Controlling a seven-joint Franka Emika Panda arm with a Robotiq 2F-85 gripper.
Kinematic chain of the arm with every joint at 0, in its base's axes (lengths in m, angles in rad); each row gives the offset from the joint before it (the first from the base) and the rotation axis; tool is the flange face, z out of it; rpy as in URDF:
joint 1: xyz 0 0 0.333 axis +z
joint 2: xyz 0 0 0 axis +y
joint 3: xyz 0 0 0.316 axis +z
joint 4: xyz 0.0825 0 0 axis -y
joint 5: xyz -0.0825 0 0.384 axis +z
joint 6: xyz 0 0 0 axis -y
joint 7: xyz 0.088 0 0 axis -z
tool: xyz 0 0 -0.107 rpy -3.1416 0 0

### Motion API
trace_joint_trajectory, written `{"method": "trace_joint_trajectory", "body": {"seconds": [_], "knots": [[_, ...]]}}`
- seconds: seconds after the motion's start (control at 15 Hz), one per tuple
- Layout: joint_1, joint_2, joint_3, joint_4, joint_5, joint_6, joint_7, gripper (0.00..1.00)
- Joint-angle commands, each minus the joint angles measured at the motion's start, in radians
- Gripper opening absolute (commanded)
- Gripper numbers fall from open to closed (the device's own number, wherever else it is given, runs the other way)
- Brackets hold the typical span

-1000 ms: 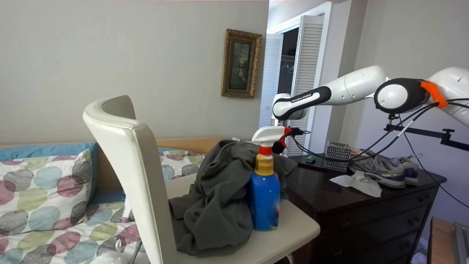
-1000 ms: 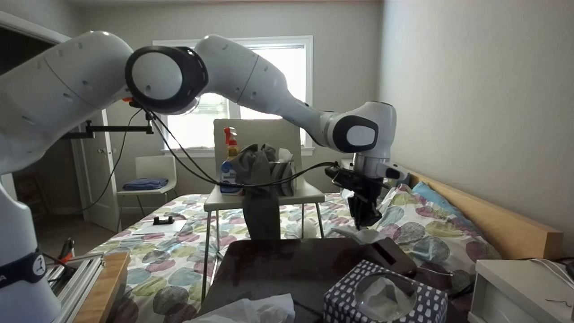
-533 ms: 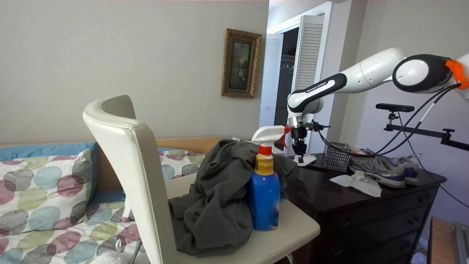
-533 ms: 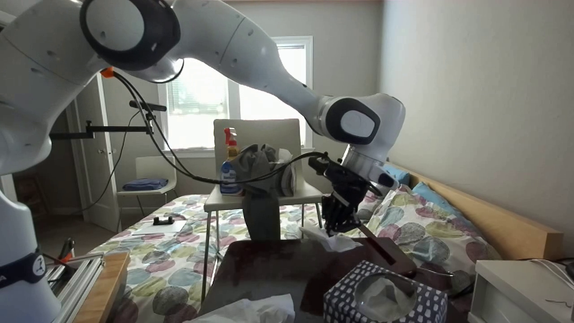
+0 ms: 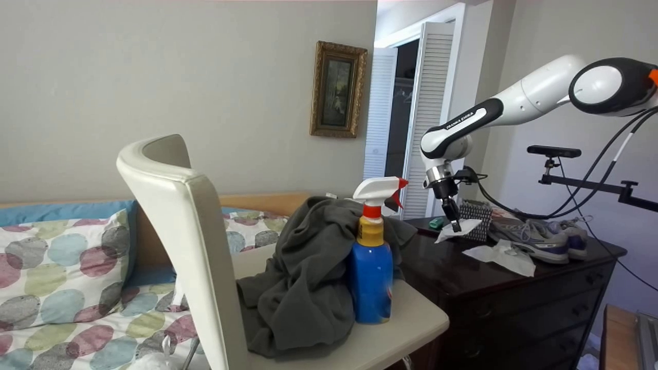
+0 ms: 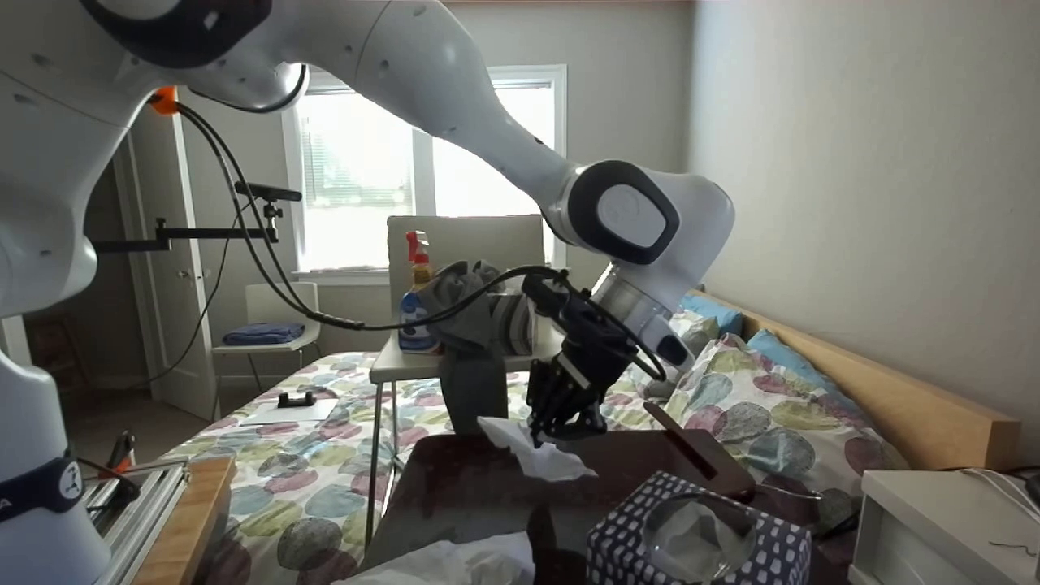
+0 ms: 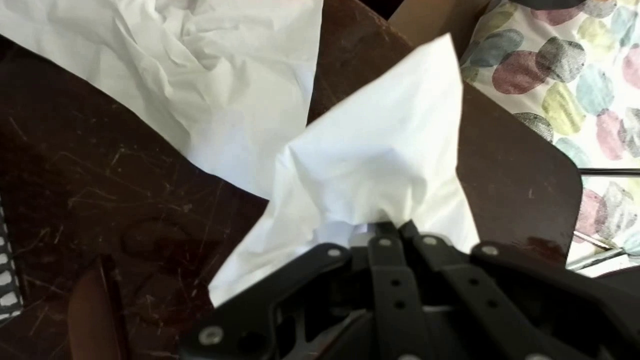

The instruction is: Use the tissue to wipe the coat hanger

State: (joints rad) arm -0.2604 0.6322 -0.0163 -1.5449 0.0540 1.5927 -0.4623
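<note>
White creased paper tissue [image 7: 370,170] is pinched by the black two-fingered gripper [image 7: 397,229] above the shiny dark brown wooden dresser [image 5: 447,272]. A crumpled white sheet [image 7: 225,100] is spread on it nearby.

The dark dresser [image 5: 457,275] carries shoes [image 5: 545,244], a box [image 6: 626,528], loose tissue [image 5: 501,256].

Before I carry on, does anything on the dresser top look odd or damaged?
Two things: pale scratch-like marks on the dresser top in the wrist view, possibly wear, and a loose tissue lying crumpled, as if discarded, apart from the held tissue in the gripper.
</note>
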Motion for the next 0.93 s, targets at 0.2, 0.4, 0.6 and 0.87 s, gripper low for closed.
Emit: {"method": "trace_joint_trajectory", "body": {"seconds": [0.2, 0.4, 0.6, 0.87], "knots": [[0.018, -0.003, -0.016, -0.023, -0.026, 0.062, 0.022, 0.01], [0.017, -0.039, -0.041, -0.120, -0.083, 0.156, 0.025, 0.01], [0.012, -0.100, -0.052, -0.244, -0.112, 0.123, 0.010, 0.01], [0.012, -0.215, -0.056, -0.390, -0.121, 0.079, -0.002, 0.01]]}}
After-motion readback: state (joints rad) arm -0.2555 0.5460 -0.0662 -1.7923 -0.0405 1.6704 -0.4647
